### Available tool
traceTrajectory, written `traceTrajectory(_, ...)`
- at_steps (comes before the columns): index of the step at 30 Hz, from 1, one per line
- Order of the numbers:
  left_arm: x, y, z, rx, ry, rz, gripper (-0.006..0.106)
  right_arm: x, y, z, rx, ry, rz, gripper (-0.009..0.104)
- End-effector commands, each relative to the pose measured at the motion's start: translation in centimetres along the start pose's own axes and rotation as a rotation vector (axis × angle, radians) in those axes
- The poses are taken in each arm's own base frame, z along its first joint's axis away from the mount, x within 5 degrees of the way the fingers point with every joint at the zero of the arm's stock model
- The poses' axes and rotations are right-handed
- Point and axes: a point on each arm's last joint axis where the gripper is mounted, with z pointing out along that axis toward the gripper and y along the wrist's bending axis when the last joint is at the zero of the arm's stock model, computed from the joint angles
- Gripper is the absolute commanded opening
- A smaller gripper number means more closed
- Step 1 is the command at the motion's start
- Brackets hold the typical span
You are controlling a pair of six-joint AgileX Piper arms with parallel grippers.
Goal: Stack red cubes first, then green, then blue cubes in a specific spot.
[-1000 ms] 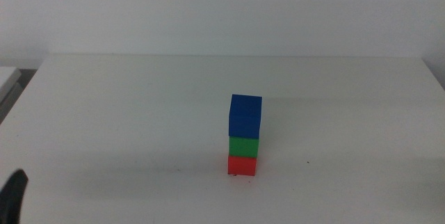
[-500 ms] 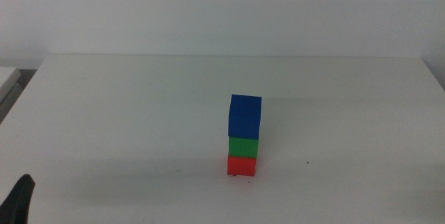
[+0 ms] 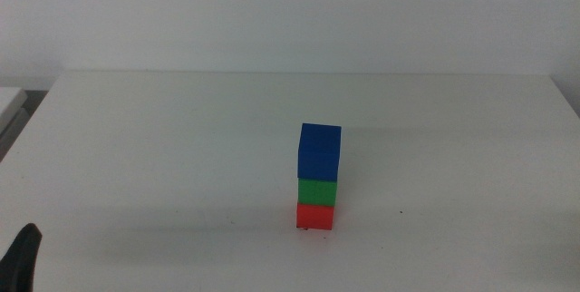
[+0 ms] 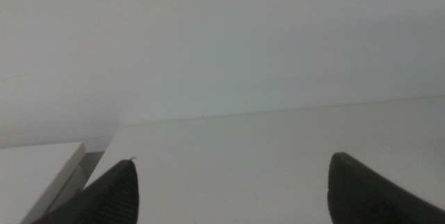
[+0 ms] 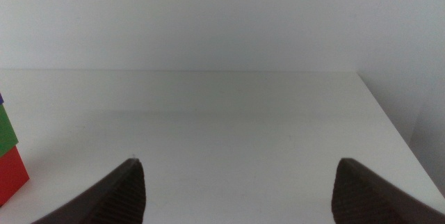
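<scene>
White table (image 3: 181,147), plain pale wall (image 3: 290,11) behind, soft even light.

text: none readable | labels: none | cubes (image 3: 318,176): plain faces | table (image 3: 181,147): tiny dark marks only, not legible

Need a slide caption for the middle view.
Finished stack on the white table: red cube, green cube, blue cube on top; left gripper parked at the bottom-left edge.

I see white bench (image 3: 163,147), matte, plain. Red cube (image 3: 315,216) sits directly on it, right of centre, toward near edge. Tiny dark mark (image 3: 401,211) on surface just right of cube.
</scene>
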Motion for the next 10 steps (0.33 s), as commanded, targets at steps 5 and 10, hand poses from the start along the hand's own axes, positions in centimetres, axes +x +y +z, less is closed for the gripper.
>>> traceTrajectory(5, -0.16, 0.14, -0.04, -0.024, -0.019, 0.006, 0.091, -0.02, -0.06, -0.01, 0.009, -0.012, -0.016, 0.069)
traceTrajectory(10, -0.16, 0.13, -0.04, -0.021, -0.019, 0.006, 0.091, -0.02, -0.06, -0.01, 0.009, -0.012, -0.016, 0.069)
